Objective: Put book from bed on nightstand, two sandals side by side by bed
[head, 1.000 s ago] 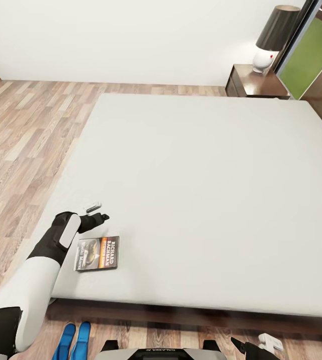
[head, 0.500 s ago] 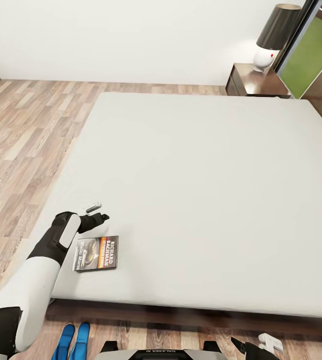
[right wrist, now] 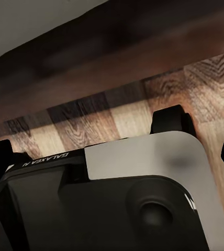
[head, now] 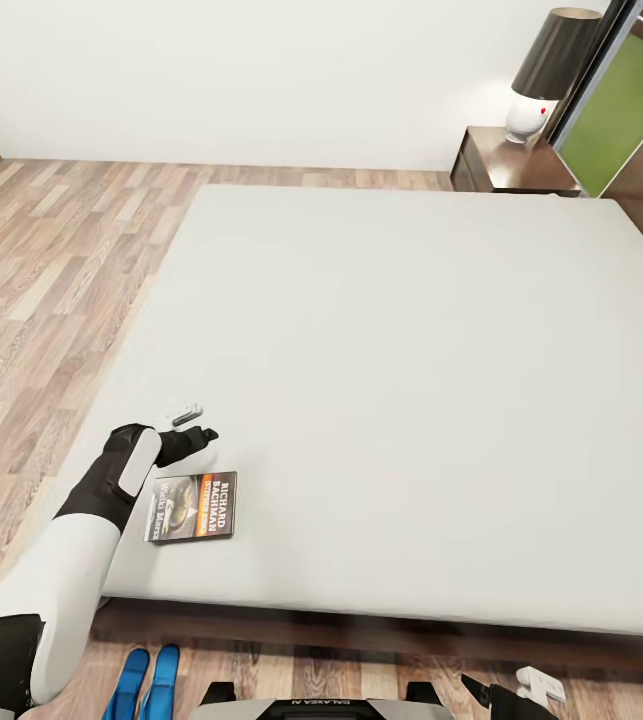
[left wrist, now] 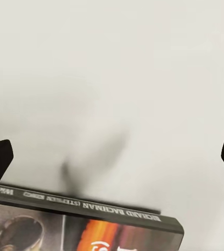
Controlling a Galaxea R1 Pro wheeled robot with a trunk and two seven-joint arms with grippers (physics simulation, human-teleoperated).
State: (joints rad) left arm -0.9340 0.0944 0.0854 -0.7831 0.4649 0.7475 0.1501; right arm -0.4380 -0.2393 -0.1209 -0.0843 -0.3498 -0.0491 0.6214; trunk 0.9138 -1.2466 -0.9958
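While the bed [head: 391,380] carries the paperback book [head: 194,507] flat near its 7 o'clock corner, the left gripper [head: 193,428] hovers spread wide just beyond the spine; it should probably lower, straddle that thin edge squarely, then pinch gently. The right gripper [head: 516,690] looks parted by the bed's foot.

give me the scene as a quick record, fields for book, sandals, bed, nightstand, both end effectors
book: book flat on the bed, near its front left corner, cover up
sandals: two sandals side by side on the floor by the bed's near edge
bed: bed with pale mattress, dark frame
nightstand: nightstand at far right, lamp on it
left end effector: left end effector open, just beyond the book, not gripping it
right end effector: right end effector low by the bed frame, state unclear
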